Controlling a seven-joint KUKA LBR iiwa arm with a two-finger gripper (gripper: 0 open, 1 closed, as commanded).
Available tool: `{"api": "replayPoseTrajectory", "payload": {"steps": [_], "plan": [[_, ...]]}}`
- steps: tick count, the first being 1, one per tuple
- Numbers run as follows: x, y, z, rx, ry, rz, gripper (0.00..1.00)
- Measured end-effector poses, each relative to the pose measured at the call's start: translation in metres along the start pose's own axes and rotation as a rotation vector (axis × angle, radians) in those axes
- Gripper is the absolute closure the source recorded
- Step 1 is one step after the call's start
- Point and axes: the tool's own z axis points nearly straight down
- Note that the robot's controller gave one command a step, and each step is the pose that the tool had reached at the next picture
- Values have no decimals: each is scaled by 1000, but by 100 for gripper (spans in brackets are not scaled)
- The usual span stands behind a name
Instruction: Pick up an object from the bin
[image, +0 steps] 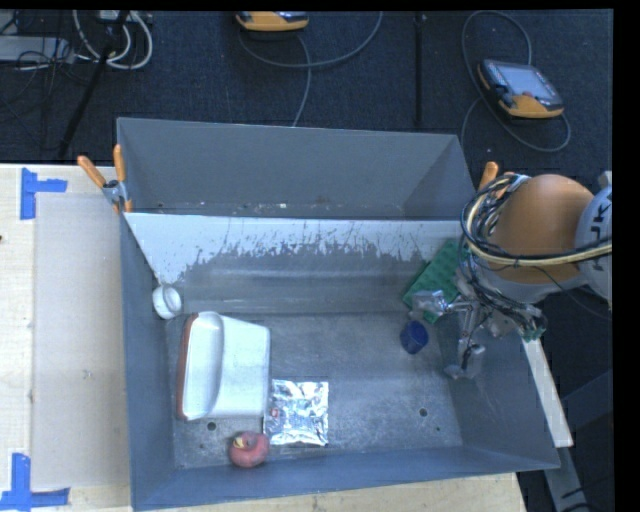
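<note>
My gripper (462, 360) hangs low over the right end of the bin, close to the right wall. It stands open with nothing between its fingers. A small blue object (414, 337) lies on the floor just to its left, apart from the fingertips. Behind it, a flat green piece (437, 274) leans against the back right corner, partly hidden by the arm.
At the left lies a white tub (222, 366) with a small white cap (166, 299) behind it. A crinkled silver foil packet (298, 411) and a reddish ball (248, 449) sit near the front wall. Bare floor spans the middle.
</note>
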Motion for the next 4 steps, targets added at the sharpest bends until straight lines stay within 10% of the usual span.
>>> {"api": "replayPoseTrajectory", "payload": {"steps": [1,2,3,4], "plan": [[-30,2,7,6,0,-42,0],[-11,21,7,4,5,-117,0],[-12,20,7,5,4,-116,100],[-12,20,7,5,4,-116,0]]}}
